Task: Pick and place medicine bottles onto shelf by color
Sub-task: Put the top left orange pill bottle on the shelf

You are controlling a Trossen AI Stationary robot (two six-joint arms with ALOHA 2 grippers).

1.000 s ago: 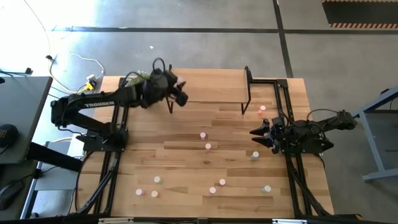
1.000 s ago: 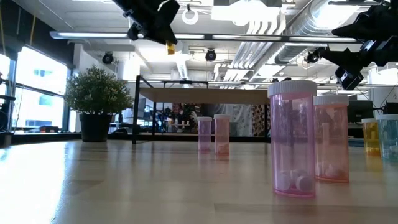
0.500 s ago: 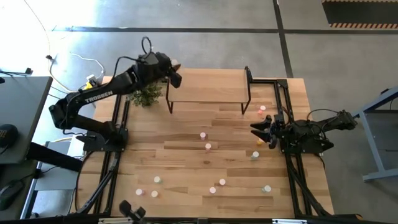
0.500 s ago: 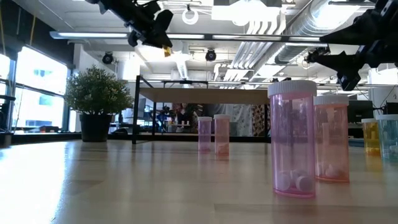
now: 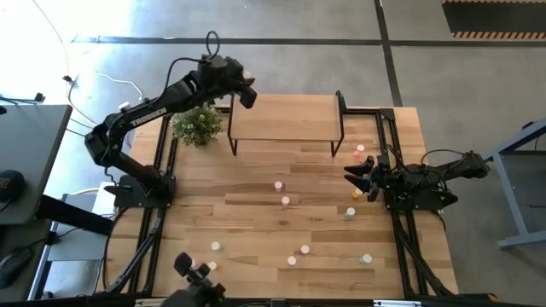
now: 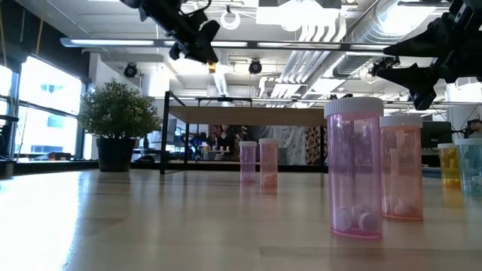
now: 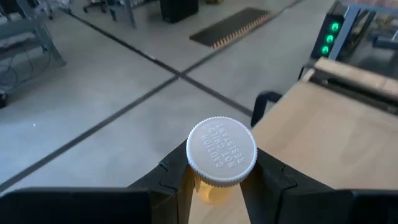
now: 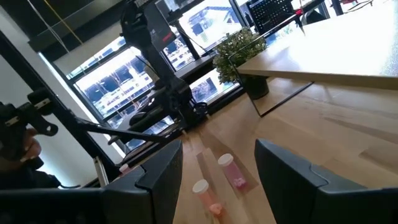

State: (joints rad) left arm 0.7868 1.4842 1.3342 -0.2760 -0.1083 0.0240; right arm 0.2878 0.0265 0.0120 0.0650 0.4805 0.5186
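hidden: orange bottle (image 7: 217, 186) body between tool fingers | cut off: blue bottle (image 6: 473, 162)

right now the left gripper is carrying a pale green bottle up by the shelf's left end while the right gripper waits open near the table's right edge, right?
Not quite: the bottle in the left gripper is orange with a white cap, not pale green, as the left wrist view shows. The rest holds: it is up by the shelf's left end, and the right gripper waits open near the table's right edge.

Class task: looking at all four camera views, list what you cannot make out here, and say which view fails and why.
- Shelf top, low view: seen edge-on, so its surface is hidden.
- Held orange bottle, left wrist view: cap and left gripper fingers cover most of its body.
- Far table bottles, high view: too small to tell contents.
- Right gripper, low view: cut off by the picture's edge.
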